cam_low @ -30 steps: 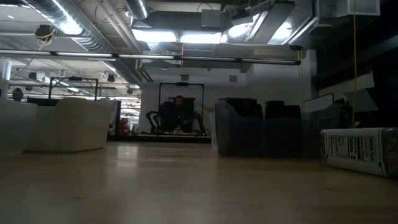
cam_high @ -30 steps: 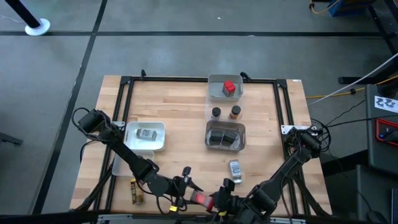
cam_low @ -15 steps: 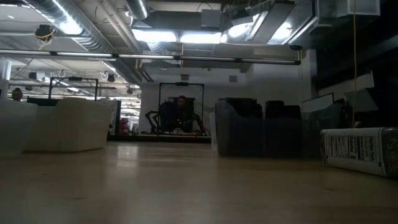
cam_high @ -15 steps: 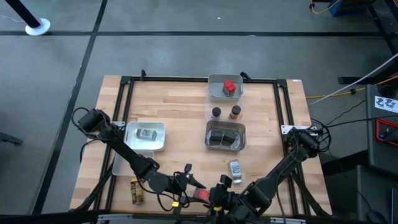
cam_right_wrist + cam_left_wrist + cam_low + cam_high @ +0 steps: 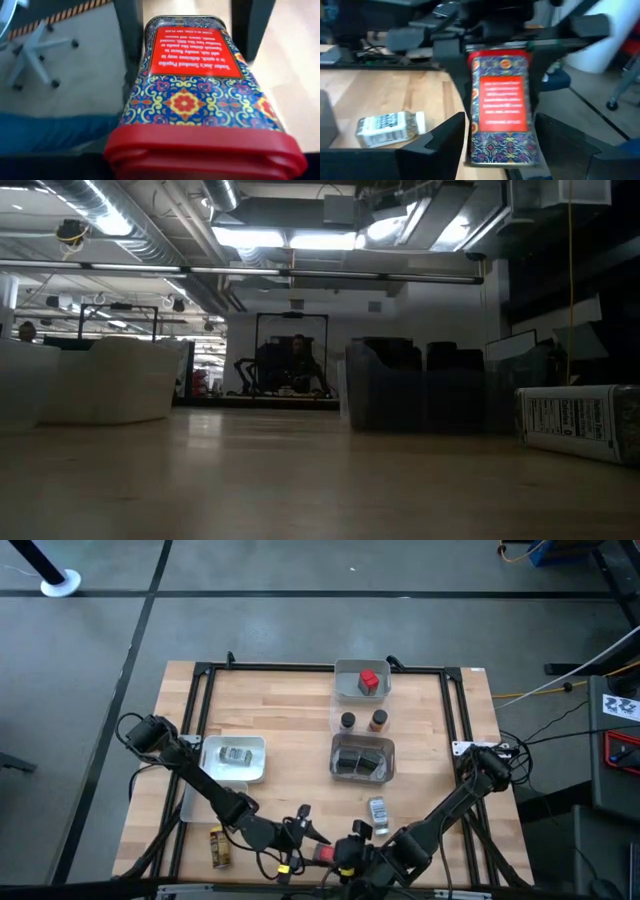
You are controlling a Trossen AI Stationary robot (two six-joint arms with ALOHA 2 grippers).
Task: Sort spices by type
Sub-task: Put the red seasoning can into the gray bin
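Both grippers meet at the near edge of the worktop [image 5: 270, 710], just on the near side of the labelled jar [image 5: 377, 810] that lies on its side on the wood. Between them is a red-lidded patterned tin [image 5: 323, 854].

In the left wrist view the patterned tin [image 5: 503, 107] stands between the left gripper [image 5: 520, 145]'s two dark fingers [image 5: 440, 145]. These are spread apart, one on either flank of the tin's lower end with a little gap showing on each side, so the tin is not pinched there. Its red lid end points away from that gripper, into the right arm's dark fingers beyond.

In the right wrist view the tin [image 5: 192, 85] fills the frame, red lid nearest the camera. The right gripper [image 5: 195, 25]'s fingers [image 5: 131, 35] stand against the tin's two long sides, closed in on it.

Farther from the labelled jar: a clear tray [image 5: 363, 761] of dark containers just beyond it, two small round jars [image 5: 362, 721] past that tray, and a tray with a red box [image 5: 369, 681] at the far edge. Off to the left arm's side lie a tray with a grey jar [image 5: 236, 755] and a yellow jar [image 5: 218, 845].
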